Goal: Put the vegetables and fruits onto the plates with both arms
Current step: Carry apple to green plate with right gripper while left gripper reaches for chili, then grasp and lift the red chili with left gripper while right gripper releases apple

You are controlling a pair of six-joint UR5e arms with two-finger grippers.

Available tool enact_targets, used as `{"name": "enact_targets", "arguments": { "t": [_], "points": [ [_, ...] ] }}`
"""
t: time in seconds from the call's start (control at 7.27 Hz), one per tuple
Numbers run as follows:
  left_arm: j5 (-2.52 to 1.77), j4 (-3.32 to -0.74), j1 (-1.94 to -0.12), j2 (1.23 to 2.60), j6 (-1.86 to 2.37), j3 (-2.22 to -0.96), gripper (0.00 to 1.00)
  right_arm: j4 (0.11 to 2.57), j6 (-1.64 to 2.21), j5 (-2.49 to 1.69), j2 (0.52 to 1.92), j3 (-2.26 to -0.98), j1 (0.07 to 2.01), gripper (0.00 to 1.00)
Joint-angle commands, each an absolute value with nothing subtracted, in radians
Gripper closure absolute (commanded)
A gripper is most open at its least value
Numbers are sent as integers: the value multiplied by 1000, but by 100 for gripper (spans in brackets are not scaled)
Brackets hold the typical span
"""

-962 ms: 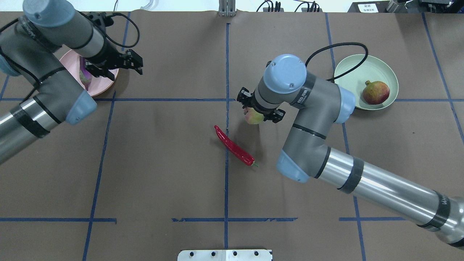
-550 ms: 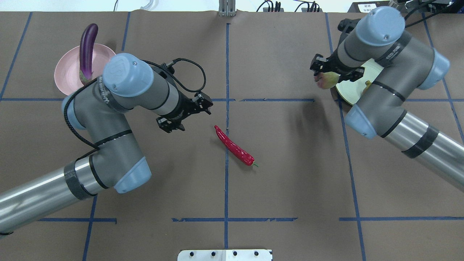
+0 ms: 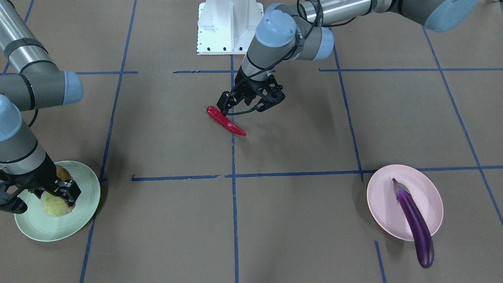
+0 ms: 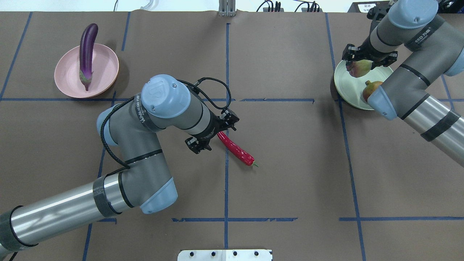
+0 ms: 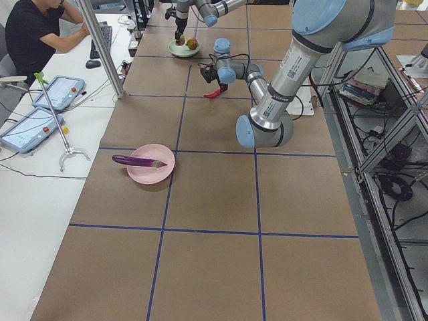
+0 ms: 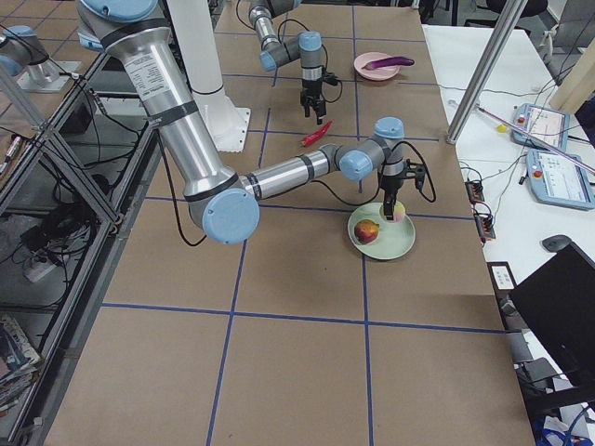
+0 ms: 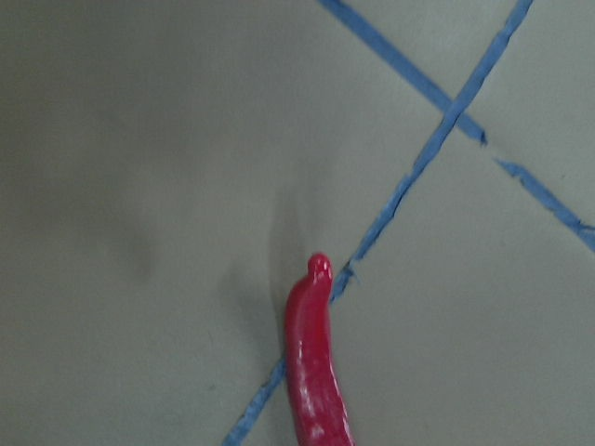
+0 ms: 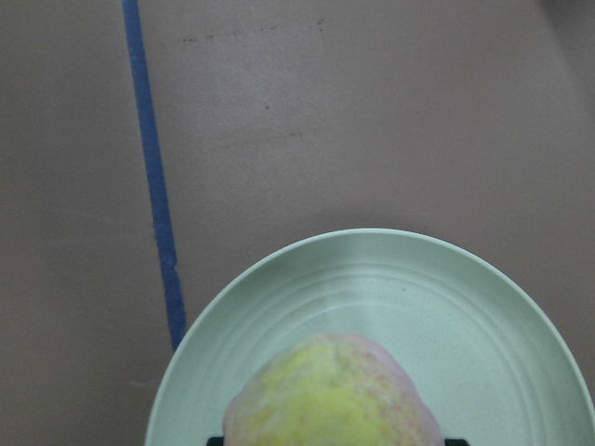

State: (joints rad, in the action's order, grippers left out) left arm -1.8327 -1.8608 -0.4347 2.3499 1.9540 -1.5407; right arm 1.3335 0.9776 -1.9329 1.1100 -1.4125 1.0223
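**Desk:** Where do we find the chili pepper (image 4: 235, 149)?

**Field:** At the middle of the counter (image 4: 290, 188), lying across the central blue tape line (image 4: 226, 65). Its long axis runs diagonally. The pointed tip aims at the far left corner, opposite the robot, and the green stem aims at the near right corner. Brown paper spreads around it toward every edge, and both plates sit well apart from it.

**Desk:** And the left fingers (image 4: 229, 121)?

**Field:** We see them spread open above the chili's tip end, one on either side of it in the overhead view, not closed on it. The left wrist camera shows only the tip and the tape.

**Desk:** What do we have at the far corners?

**Field:** Toward the far left corner, the pink plate (image 4: 107, 72) carries the eggplant (image 4: 87, 47). Its long axis runs from near edge to far edge. The cap lies inside the plate and points at the robot, and the purple end juts past the rim toward the far edge.

Toward the far right corner, the mint plate (image 4: 344, 87) holds the pomegranate (image 6: 367, 231). The right fingers (image 4: 348, 54) are clamped on the peach (image 4: 359, 68) over that plate, beside the pomegranate. We cannot tell whether the peach rests on the plate. In the overhead view the right arm (image 4: 417, 98) covers the plate's right rim.
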Motion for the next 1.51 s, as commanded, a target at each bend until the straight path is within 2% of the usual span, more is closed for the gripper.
{"name": "enact_targets", "arguments": {
  "t": [0.0, 0.14, 0.41, 0.55, 0.69, 0.83, 0.96, 1.24, 1.38],
  "points": [
    [-1773, -1809, -388, 2394, 1960, -1485, 0, 1332, 962, -1931, 1108, -1378, 1026, 41],
    [-1773, -1757, -385, 2426, 1960, -1465, 0, 1330, 965, -1931, 1101, -1378, 1026, 0],
    [-1769, -1755, -385, 2523, 1960, -1319, 2, 1330, 966, -1936, 1100, -1384, 1026, 0],
    [-1769, -1756, -385, 2525, 1960, -1306, 7, 1330, 966, -1936, 1100, -1387, 1026, 0],
    [-1769, -1755, -385, 2526, 1963, -1305, 35, 1330, 968, -1937, 1098, -1390, 1026, 0],
    [-1769, -1753, -385, 2525, 1971, -1307, 84, 1330, 968, -1943, 1098, -1391, 1026, 0],
    [-1769, -1753, -388, 2522, 1964, -1310, 100, 1328, 968, -1956, 1098, -1397, 1026, 0],
    [-1772, -1750, -438, 2517, 1956, -1327, 100, 1330, 973, -1980, 1100, -1417, 1028, 0],
    [-1784, -1752, -516, 2473, 1948, -1395, 100, 1336, 974, -2015, 1101, -1460, 1035, 0]
  ]
}}
